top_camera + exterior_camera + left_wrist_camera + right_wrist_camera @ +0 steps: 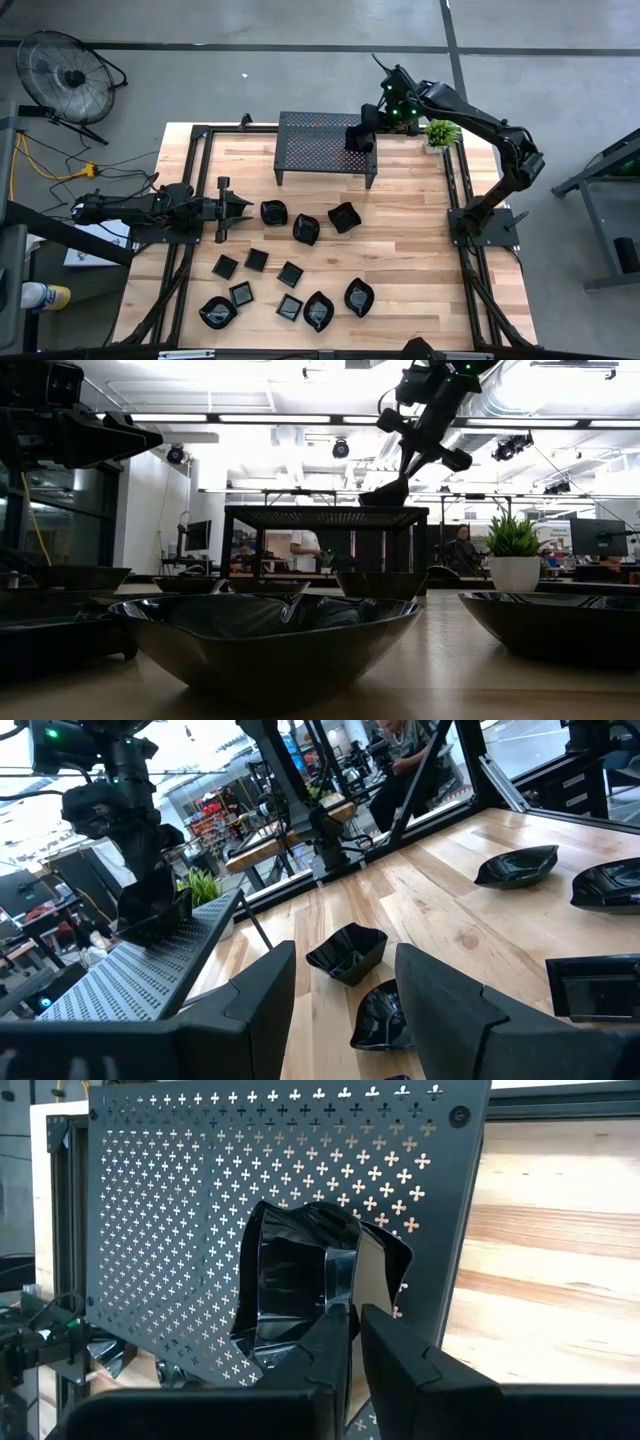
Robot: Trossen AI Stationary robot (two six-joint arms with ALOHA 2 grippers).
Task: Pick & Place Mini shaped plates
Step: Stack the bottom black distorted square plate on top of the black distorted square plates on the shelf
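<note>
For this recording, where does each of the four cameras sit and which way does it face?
High view: overhead, looking down; both arms, black perforated metal rack.
Low view: table height, facing the room; right gripper comes from above.
Left wrist view: past the open left gripper toward the rack.
Right wrist view: down at the rack; fingers pinch a glossy black wavy-edged mini plate.
Shared: all four show the rack.

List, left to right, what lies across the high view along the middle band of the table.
Left gripper, open → wavy plate → second plate → third plate → base of the right arm.
</note>
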